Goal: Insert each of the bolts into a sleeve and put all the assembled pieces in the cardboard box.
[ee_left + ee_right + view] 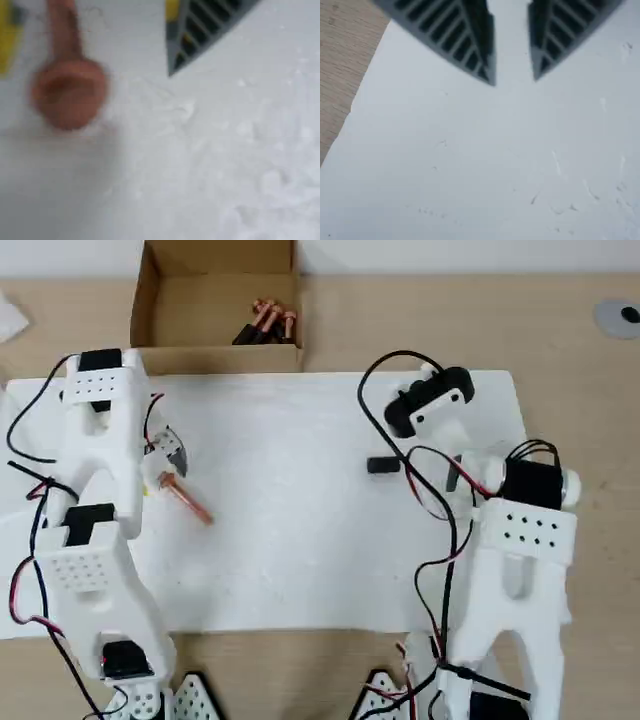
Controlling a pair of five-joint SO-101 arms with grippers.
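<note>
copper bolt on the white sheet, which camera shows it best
The high view: the copper bolt lies there whole, head to tip, on the white sheet. The left wrist view catches its head and some shank, very close up. The right wrist view faces bare sheet.

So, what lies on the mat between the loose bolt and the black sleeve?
Nothing. In the high view, the stretch of white mat between the bolt and the black sleeve is bare.
</note>
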